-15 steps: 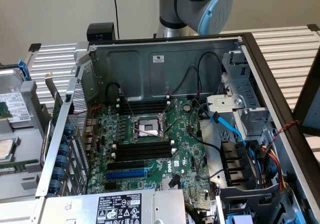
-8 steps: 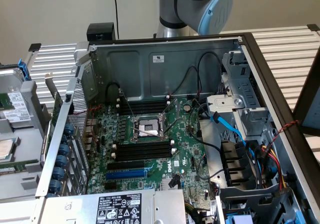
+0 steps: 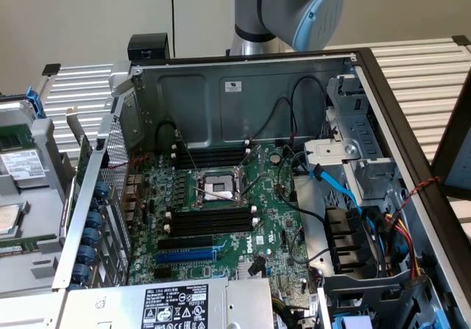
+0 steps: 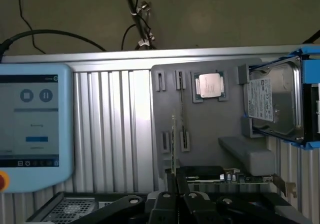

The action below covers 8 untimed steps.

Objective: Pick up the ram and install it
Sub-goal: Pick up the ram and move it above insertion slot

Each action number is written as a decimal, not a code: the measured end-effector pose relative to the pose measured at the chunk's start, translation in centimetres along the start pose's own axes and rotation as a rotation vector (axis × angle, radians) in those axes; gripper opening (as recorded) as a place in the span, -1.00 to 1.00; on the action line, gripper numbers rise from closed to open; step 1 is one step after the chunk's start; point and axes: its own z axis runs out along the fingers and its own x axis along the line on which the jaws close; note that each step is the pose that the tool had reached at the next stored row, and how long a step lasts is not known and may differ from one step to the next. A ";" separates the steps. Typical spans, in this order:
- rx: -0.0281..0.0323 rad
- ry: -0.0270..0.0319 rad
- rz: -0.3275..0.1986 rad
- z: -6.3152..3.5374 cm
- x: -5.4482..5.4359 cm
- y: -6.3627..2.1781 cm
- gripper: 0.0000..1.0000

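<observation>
We are seeing the ram (image 4: 173, 144) edge-on in the wrist view, a thin strip sticking out from between the gripper's (image 4: 176, 181) fingers. The fingers are pinching almost together on its near end, so the gripper appears to be holding it. The ram is hanging over the grey tray (image 4: 210, 129), just beside a narrow slot (image 4: 183, 114) in it. The tray is also carrying a CPU (image 4: 210, 85) and a hard drive (image 4: 272, 101), and a pendant (image 4: 30, 124) is lying beside it. In the exterior view the arm (image 3: 294, 5) is standing behind the open case (image 3: 221, 93), where black memory slots (image 3: 210, 222) are flanking the socket (image 3: 217, 189).
</observation>
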 end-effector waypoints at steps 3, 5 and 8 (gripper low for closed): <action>0.0000 0.0000 0.000 -0.19 -0.1 -1.25 -0.76; 0.0001 0.0000 0.000 -0.32 -0.2 -1.94 -0.76; 0.0001 0.0000 0.000 -0.51 -0.3 -2.97 -0.76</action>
